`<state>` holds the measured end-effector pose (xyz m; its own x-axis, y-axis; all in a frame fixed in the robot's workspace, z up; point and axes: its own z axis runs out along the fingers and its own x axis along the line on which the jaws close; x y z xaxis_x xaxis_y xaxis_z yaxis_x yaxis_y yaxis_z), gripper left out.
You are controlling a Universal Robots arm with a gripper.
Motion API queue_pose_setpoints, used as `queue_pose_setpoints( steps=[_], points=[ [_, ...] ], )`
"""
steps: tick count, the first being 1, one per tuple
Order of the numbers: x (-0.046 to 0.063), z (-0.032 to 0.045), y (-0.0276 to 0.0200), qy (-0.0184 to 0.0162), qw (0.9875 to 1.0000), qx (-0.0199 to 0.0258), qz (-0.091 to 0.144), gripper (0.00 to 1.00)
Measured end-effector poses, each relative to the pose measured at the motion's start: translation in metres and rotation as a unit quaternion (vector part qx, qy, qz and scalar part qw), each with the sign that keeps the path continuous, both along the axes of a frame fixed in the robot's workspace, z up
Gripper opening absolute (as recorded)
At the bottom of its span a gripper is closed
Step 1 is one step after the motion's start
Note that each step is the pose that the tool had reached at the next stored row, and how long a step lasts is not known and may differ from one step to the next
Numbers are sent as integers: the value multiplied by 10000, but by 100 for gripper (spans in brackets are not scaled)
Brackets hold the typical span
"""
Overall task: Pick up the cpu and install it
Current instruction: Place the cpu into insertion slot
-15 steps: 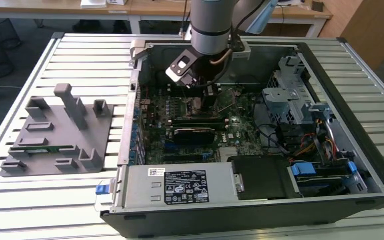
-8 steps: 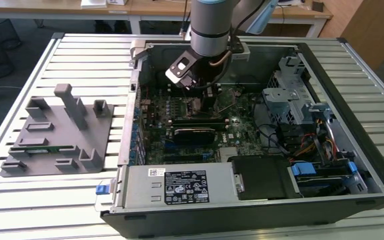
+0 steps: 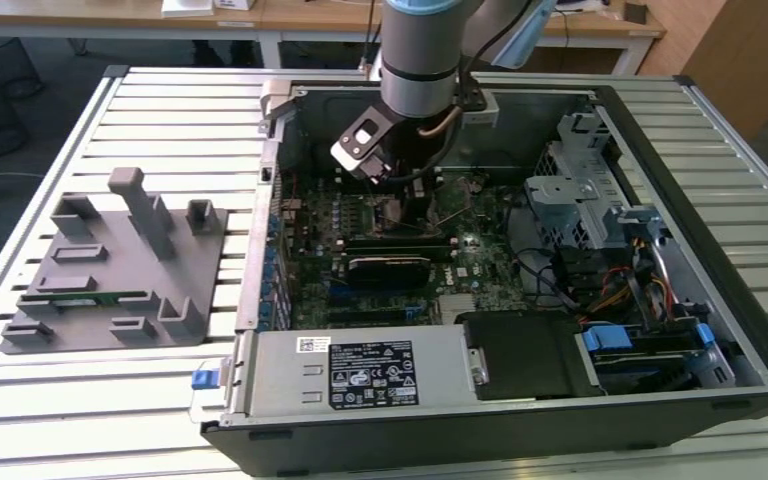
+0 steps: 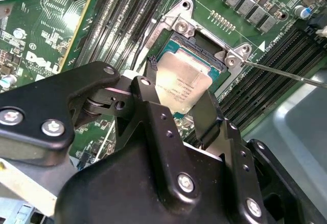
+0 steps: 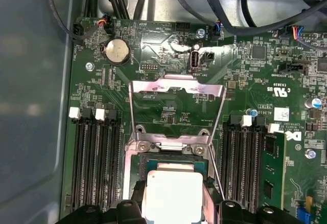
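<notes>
The cpu (image 4: 183,81), a flat square chip with a shiny silver top, sits low over the open socket (image 4: 199,40) on the green motherboard. In both wrist views my gripper (image 4: 179,98) is shut on it, one black finger (image 4: 144,92) on each side of the chip. The first wrist view shows the cpu (image 5: 171,191) between the fingertips (image 5: 129,207), with the socket's metal load plate (image 5: 176,88) flipped up beyond it. Whether the chip rests in the socket or hovers just above it, I cannot tell. In the exterior view the gripper (image 3: 404,195) reaches down into the open computer case (image 3: 651,150).
Black memory slots (image 5: 97,157) flank the socket, one side holding a green stick (image 5: 265,175). A thin retention lever (image 4: 286,74) sticks out beside the socket. Cables (image 5: 245,9) and a drive cage (image 3: 578,200) crowd the case. A grey fixture block (image 3: 111,270) lies at the exterior view's left.
</notes>
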<state>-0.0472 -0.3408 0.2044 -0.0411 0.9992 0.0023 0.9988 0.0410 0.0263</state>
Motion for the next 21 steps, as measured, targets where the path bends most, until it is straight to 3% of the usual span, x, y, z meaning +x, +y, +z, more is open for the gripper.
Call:
queue_pose_setpoints(
  steps=[7,21],
  points=[
    [-1,-66,0,0,10000,4,1,53],
    [-6,-80,11,-1,10000,12,1,53]
  ],
)
